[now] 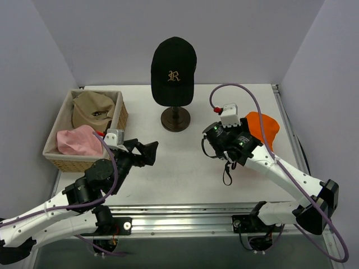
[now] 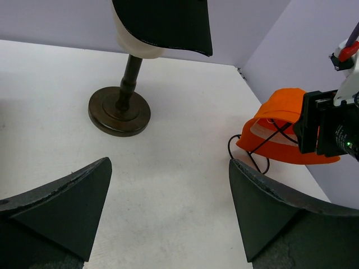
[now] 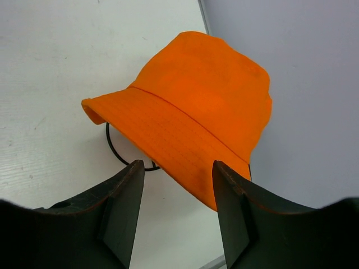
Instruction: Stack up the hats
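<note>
A white table (image 1: 185,174) stands between pale lavender walls. At far centre a black cap (image 1: 174,70) with a gold "R" sits on a cream head form (image 2: 132,47) atop a dark stand (image 1: 175,119). A wicker basket (image 1: 67,162) at the left holds a tan cap (image 1: 92,109) on its far side and a pink hat (image 1: 78,141) on its near side. At the right an orange hat (image 3: 202,106) rests on a thin wire stand (image 3: 115,151). The right gripper (image 3: 176,174) has its fingers parted around the brim, though I cannot tell whether they touch it. The left gripper (image 2: 168,165) is spread wide and empty, just right of the basket.

White arms (image 1: 286,171) with black joints (image 1: 84,190), purple cables (image 1: 234,85) (red plugs (image 1: 217,110)), black fingers (image 2: 61,207).
</note>
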Tool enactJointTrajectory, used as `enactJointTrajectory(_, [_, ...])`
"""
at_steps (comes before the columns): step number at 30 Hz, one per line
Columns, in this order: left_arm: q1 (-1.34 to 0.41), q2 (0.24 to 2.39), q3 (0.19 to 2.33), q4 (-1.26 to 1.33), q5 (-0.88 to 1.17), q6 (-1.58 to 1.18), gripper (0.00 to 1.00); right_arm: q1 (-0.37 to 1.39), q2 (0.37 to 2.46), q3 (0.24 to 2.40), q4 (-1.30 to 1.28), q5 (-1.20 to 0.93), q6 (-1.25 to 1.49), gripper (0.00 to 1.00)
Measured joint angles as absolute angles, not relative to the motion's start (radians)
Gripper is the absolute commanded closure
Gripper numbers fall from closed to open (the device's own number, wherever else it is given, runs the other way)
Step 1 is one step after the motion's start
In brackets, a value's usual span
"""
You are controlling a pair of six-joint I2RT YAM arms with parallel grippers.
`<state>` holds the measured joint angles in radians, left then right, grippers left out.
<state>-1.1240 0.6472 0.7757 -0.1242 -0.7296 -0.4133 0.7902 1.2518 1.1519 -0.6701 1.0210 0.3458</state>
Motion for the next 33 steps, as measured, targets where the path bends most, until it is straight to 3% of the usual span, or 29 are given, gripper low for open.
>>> enactJointTrajectory(11, [-1.124, 0.629, 0.761, -0.119, -0.751, -0.41, 0.06, 0.783, 1.308, 1.151, -0.651, 0.991, 0.353, 0.54])
enactJointTrajectory(14, [-1.124, 0.625, 0.759, -0.118, -0.754, -0.41, 0.06, 0.772, 1.335, 1.151, -0.65, 1.012, 0.357, 0.59])
enactJointTrajectory(15, [-1.124, 0.624, 0.759, -0.118, -0.755, -0.41, 0.06, 0.765, 1.342, 1.151, -0.651, 1.018, 0.358, 0.63])
enactJointTrajectory(18, [-1.124, 0.624, 0.759, -0.118, -0.756, -0.41, 0.06, 0.752, 1.357, 1.151, -0.648, 1.032, 0.359, 0.96])
enactJointTrajectory(19, [-1.124, 0.624, 0.759, -0.118, -0.756, -0.41, 0.06, 0.749, 1.357, 1.15, -0.647, 1.032, 0.358, 1.0])
enactJointTrajectory(27, [-1.124, 0.627, 0.759, -0.116, -0.756, -0.41, 0.06, 0.809, 1.37, 1.08, -0.618, 0.985, 0.403, 1.0])
enactJointTrajectory(33, [-1.124, 0.628, 0.759, -0.116, -0.756, -0.41, 0.06, 0.833, 1.491, 1.056, -0.633, 0.932, 0.474, 1.0])
